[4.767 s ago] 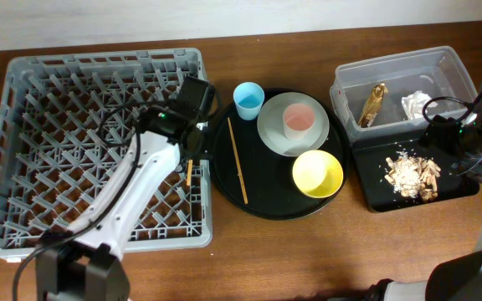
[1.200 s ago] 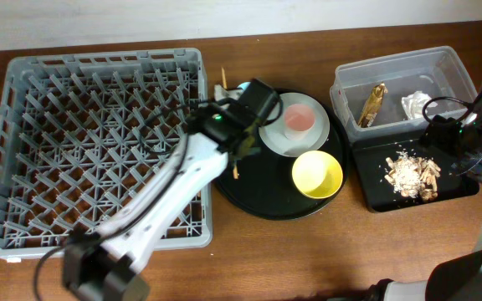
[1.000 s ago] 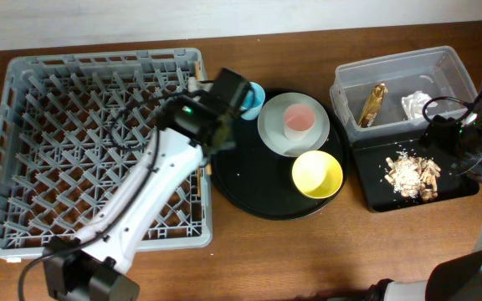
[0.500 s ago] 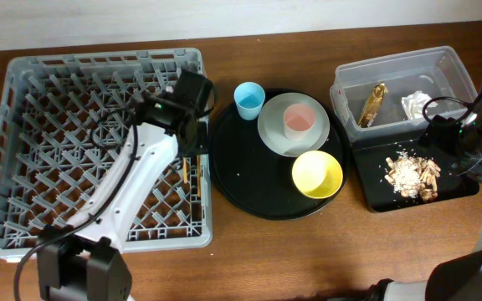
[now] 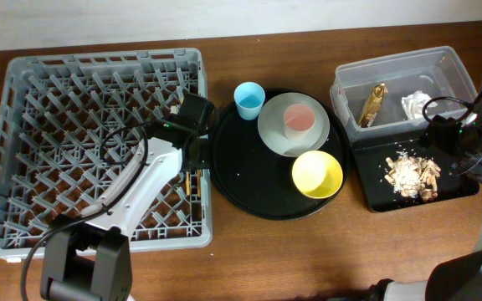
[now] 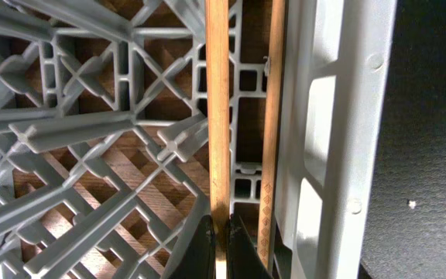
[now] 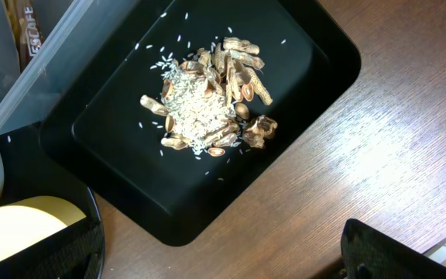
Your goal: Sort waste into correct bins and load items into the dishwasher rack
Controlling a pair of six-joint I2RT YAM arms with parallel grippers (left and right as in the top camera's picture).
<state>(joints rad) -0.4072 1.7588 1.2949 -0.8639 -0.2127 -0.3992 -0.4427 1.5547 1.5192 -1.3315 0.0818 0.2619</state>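
Over at the desk [image 5: 266,251], the left end effector [image 6: 219,232], pinched on a chopstick [image 6: 218,116], has brought it into the rack [image 5: 99,58] beside the other chopstick [image 6: 273,116]: pair nearly loaded.

Left arm [image 5: 153,167] over dishwasher rack [image 5: 99,60] right edge; yellow bowl [image 5: 317,174] on round tray [image 5: 249,180].

- The grey rack [image 5: 90,142] holds two wooden chopsticks [image 6: 219,116] side by side along its right wall.
- The blue cup [image 5: 248,100], the pink cup [image 5: 298,119] on the grey plate [image 5: 273,134] and the yellow bowl [image 5: 317,174] stand upright.
- The gold wrapper [image 5: 373,104] and the white tissue [image 5: 415,104] lie in the clear tub [image 5: 396,90].
- The food scraps [image 5: 408,174] lie in the black tray [image 5: 366,180].
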